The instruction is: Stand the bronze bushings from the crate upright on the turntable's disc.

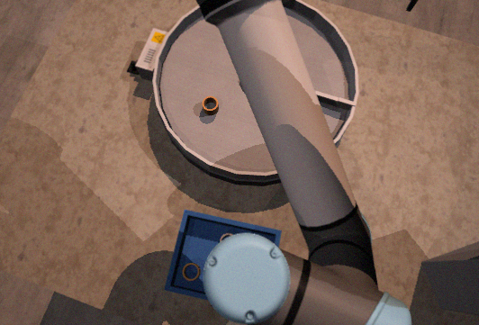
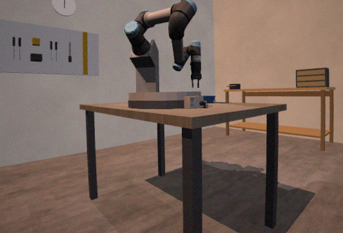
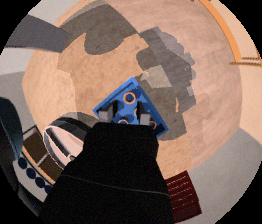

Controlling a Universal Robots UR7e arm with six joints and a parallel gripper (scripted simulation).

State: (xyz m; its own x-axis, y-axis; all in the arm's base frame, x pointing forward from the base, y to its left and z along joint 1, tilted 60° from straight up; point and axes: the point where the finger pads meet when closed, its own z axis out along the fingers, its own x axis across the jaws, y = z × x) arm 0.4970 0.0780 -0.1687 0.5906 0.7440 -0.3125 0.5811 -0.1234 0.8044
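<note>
A bronze bushing [image 1: 210, 112] stands upright on the left front of the turntable's disc [image 1: 189, 67]. The blue crate [image 1: 177, 252] [image 2: 209, 99] [image 3: 151, 102] holds a bronze bushing [image 1: 183, 272] [image 3: 154, 124] near one corner. Another bronze bushing [image 3: 129, 93] is near the crate's top corner in the wrist view, hidden by the arm in the top view. A pale steel bushing [image 3: 123, 120] lies near the crate's turntable side. Something shows between the fingers' outlines, too small to tell what. My gripper [image 2: 195, 84] [image 3: 127, 106] is open and empty, above the crate. The hub is mostly hidden.
The turntable has a raised rim [image 1: 154, 81] and a divider wall [image 1: 335, 98] on its right. A box with a warning label [image 1: 150, 51] [image 2: 191, 102] sits against its outside. My forearm crosses above the disc. A dark block [image 1: 450, 281] stands at the right.
</note>
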